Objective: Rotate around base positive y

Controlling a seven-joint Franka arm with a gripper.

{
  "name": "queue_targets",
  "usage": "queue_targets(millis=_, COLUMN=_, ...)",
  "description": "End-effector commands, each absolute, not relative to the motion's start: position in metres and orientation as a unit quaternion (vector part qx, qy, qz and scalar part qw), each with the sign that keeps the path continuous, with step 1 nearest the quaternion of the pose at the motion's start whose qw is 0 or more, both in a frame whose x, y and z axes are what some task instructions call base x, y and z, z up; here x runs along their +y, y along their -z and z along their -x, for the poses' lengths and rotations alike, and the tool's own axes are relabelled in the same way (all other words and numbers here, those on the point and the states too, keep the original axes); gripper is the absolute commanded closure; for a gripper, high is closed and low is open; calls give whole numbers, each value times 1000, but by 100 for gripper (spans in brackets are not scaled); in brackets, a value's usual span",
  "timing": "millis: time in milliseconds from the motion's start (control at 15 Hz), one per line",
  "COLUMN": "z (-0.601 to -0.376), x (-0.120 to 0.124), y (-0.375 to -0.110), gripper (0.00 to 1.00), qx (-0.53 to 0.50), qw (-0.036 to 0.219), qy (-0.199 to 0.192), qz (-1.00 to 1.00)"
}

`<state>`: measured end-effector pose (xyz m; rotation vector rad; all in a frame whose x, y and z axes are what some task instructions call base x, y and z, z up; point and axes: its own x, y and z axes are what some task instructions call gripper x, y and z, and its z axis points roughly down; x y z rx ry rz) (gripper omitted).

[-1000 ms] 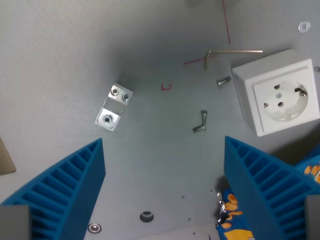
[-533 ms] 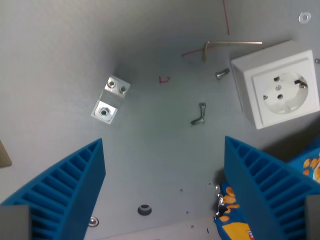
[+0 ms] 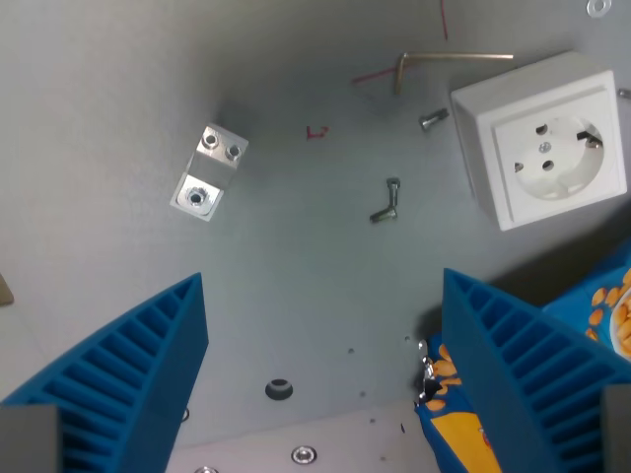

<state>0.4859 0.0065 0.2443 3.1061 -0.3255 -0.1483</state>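
My gripper [image 3: 320, 384] hangs open and empty above a grey table [image 3: 108, 118]. Its two blue ribbed fingers [image 3: 128, 379] stand wide apart at the bottom of the wrist view. Between and beyond them lie a small aluminium angle bracket [image 3: 205, 171] at the wrist view's left, two loose screws [image 3: 386, 201] in the middle, and a white wall socket [image 3: 544, 150] at the wrist view's right. Nothing touches the fingers.
A bent hex key [image 3: 449, 61] and a screw [image 3: 432, 119] lie near the socket. A blue and orange snack bag [image 3: 592, 325] lies at the bottom right, partly behind the right finger. A dark hole [image 3: 279, 388] and bolts [image 3: 304, 454] mark the plate's near edge. Red pen marks [image 3: 316, 132] are on the table.
The whole scene has slid upward in the picture, so the camera has moved. More of the near plate edge and snack bag shows. The objects lie as before and the fingers stay open.
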Motion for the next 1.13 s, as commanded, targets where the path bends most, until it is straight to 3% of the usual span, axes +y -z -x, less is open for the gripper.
queue_targets(millis=67, z=-496, x=7, y=-249, gripper=0, qx=-103, qw=18, qy=158, qz=-982)
queue_targets(millis=1133, z=-496, x=7, y=-249, gripper=0, qx=-100, qw=29, qy=262, qz=-959)
